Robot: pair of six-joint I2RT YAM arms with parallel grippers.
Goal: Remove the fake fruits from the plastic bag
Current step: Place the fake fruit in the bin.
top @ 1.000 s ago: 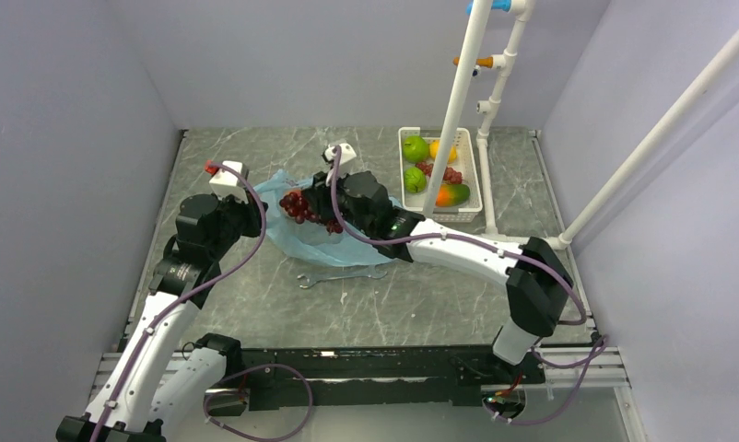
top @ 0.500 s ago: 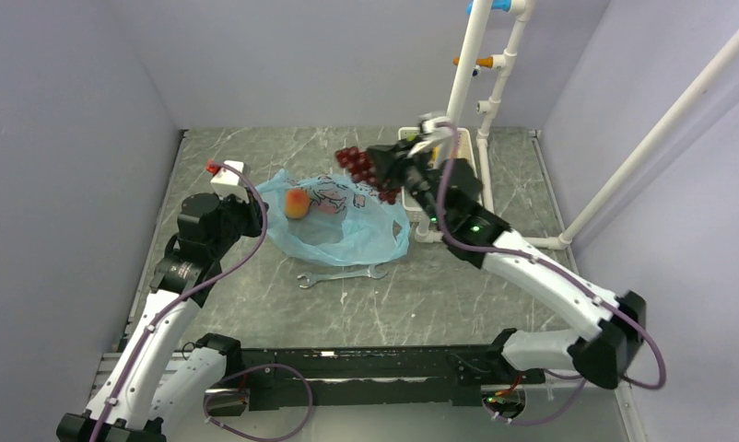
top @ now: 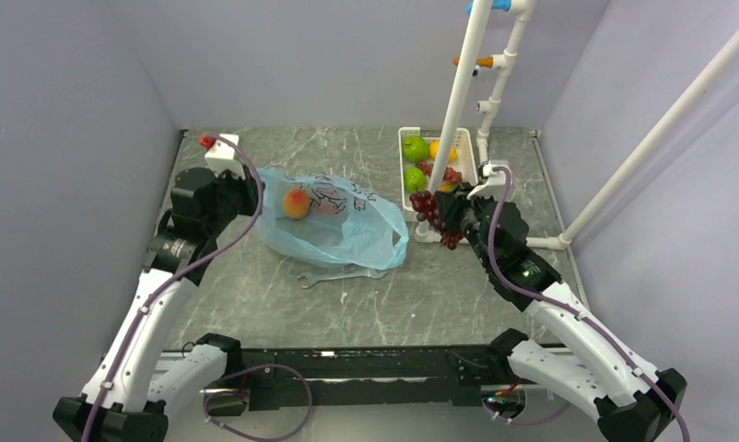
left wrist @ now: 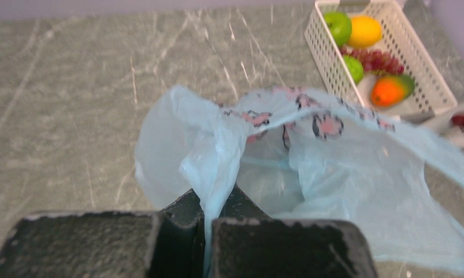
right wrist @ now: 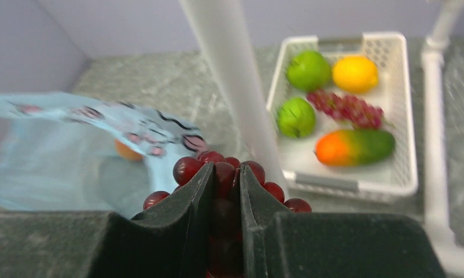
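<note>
Item: we are now carrying the dark red plastic grape bunch [top: 428, 204], pinched in our right gripper [right wrist: 225, 174], out of the crinkly light blue bag [top: 347, 235] clamped by our left gripper [left wrist: 206, 208] near the left edge of the table [top: 439, 304]; one orange peach [top: 296, 203] is remaining inside.

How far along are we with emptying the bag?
Done: five fruits lie in the white basket. In hand: the right gripper is shut on a red grape bunch by the basket, while the left gripper pinches the plastic bag. Left: an orange peach inside the bag.
</note>
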